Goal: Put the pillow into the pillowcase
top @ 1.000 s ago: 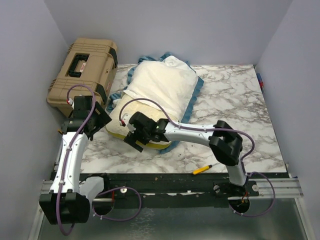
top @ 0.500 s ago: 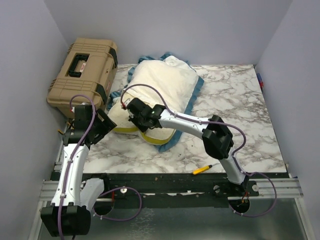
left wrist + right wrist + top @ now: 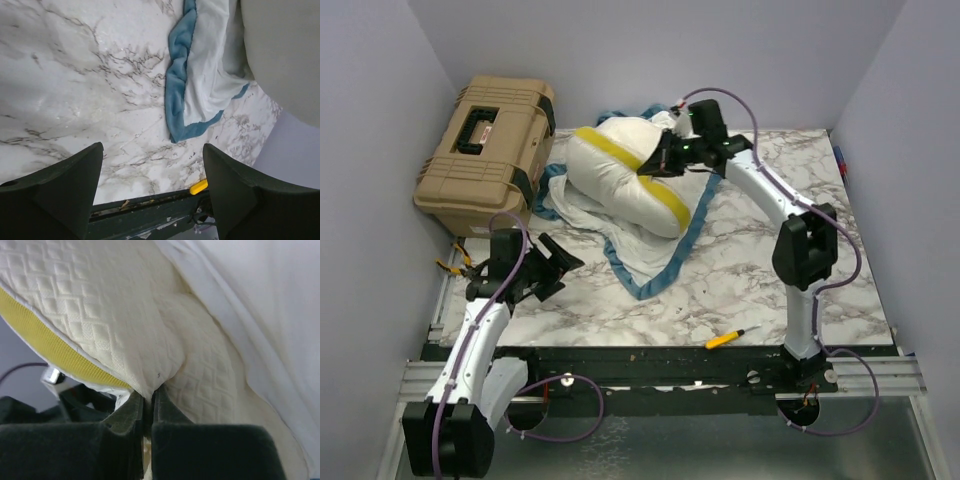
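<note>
We find the right gripper (image 3: 148, 401) clamped on the pillow (image 3: 620, 185) — bunched atop the pillowcase (image 3: 645, 262) just right of the tan case (image 3: 485, 140) — and the left gripper (image 3: 152, 147) spread apart, on that case's near side.

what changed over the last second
The right gripper, shut on the pillow, swung from the near left to the far side, folding its near end back and uncovering the pillowcase. The left gripper, open, moved right and lower, toward the pillowcase. The tan case and yellow tool stayed put.
</note>
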Available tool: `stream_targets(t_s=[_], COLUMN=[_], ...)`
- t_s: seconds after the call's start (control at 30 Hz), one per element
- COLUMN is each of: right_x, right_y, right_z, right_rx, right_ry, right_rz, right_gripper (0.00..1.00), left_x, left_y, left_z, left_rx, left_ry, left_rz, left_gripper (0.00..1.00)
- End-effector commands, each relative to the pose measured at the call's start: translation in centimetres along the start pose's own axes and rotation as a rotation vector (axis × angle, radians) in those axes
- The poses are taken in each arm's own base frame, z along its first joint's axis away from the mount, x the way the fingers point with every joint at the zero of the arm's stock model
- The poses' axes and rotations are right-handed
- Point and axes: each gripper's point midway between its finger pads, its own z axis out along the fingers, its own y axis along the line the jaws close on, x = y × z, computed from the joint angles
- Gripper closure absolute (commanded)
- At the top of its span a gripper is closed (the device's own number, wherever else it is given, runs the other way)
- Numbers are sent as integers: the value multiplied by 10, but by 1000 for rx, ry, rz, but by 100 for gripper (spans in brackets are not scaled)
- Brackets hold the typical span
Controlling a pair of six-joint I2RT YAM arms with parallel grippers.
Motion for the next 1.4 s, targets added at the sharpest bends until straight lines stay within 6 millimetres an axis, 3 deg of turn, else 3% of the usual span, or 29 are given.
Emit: stream_targets(t_s=[0.0, 0.17, 0.3, 0.53, 0.63, 0.7, 0.83, 0.87, 0.93, 1.03, 1.17, 1.37], right_x=[-38, -46, -44, -43, -43, -42, -42, -43, -47, -57, -74, -101], right_y=[15, 7, 6, 9, 11, 11, 10, 9, 8, 8, 15, 55], right_z=[-43, -55, -59, -67, -70, -72, -78, -81, -89, -106, -131, -172], right_rx=[-232, -218, -210, -198, -194, -189, -165, -159, -139, -123, -153, -307], right_ry=[-69, -82, -85, -89, -87, -86, -97, -103, -122, -162, -208, -273], right_rz=[213, 210, 212, 204, 195, 187, 170, 164, 144, 117, 104, 67], right_gripper=[100, 100, 100, 100, 100, 100, 100, 100, 100, 100, 100, 100], left_x=[11, 20, 13, -11, -15, -16, -12, -13, -13, -22, -40, -71], left_y=[-35, -57, -69, -59, -60, -61, -66, -72, -85, -120, -201, -332], left_z=[27, 75, 117, 179, 201, 215, 229, 226, 213, 179, 112, -9], left_rx=[133, 65, -8, -143, -138, -126, -112, -94, -51, 46, 267, 608], left_ry=[24, 22, -22, -117, -137, -130, -96, -93, -89, -116, -161, -277], left_rz=[-26, 40, 56, 57, 55, 60, 85, 92, 110, 132, 184, 300], left_gripper=[18, 19, 19, 17, 22, 39, 94, 100, 100, 100, 100, 100])
